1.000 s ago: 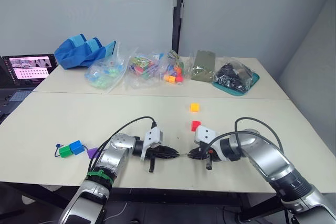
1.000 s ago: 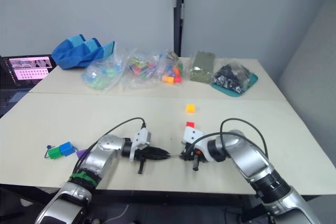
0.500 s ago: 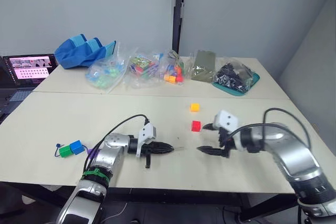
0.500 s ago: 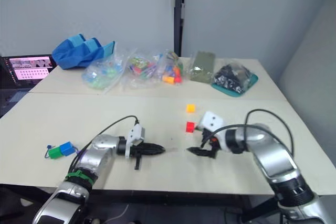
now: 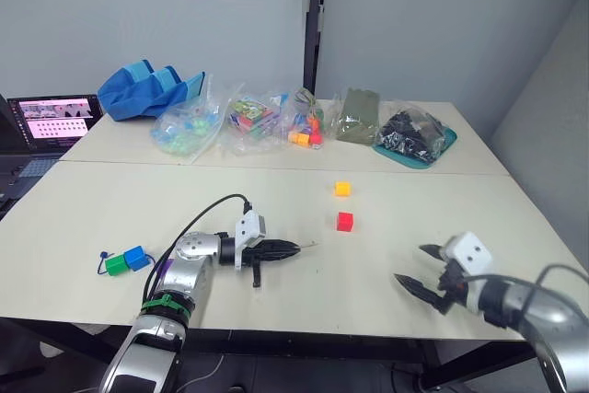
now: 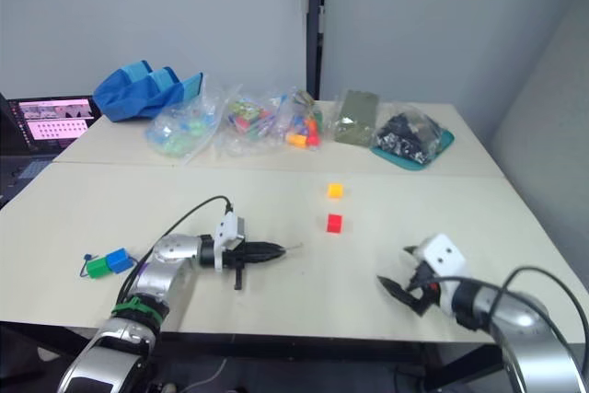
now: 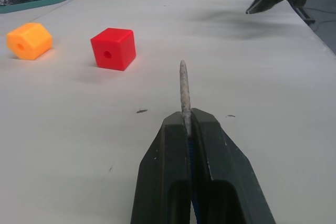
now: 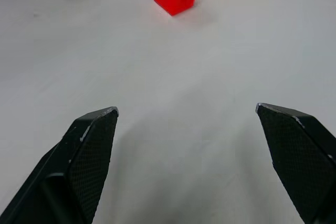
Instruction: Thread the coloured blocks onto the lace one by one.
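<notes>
My left gripper (image 5: 287, 249) is shut on the lace, and the lace's stiff pale tip (image 7: 183, 85) sticks out past the fingertips just above the table. A red block (image 5: 344, 221) and a yellow-orange block (image 5: 341, 189) lie loose beyond it, mid-table. Green (image 5: 115, 266) and blue (image 5: 135, 257) blocks sit together at the far left, with the lace's dark knotted end (image 5: 100, 259) beside them. The cord between them and my gripper is hidden by the arm. My right gripper (image 5: 409, 264) hovers wide open and holding nothing near the front right, well apart from the blocks.
Along the back stand a blue fabric bag (image 5: 145, 89), several clear bags of toy pieces (image 5: 248, 121) and a teal tray (image 5: 414, 140) with dark parts. A laptop (image 5: 53, 120) sits at the far left. The table's front edge runs close under both grippers.
The right gripper, shut beside the lace tip a second ago, has opened and swung away to the front right. The left gripper, still holding the lace, has drawn slightly left.
</notes>
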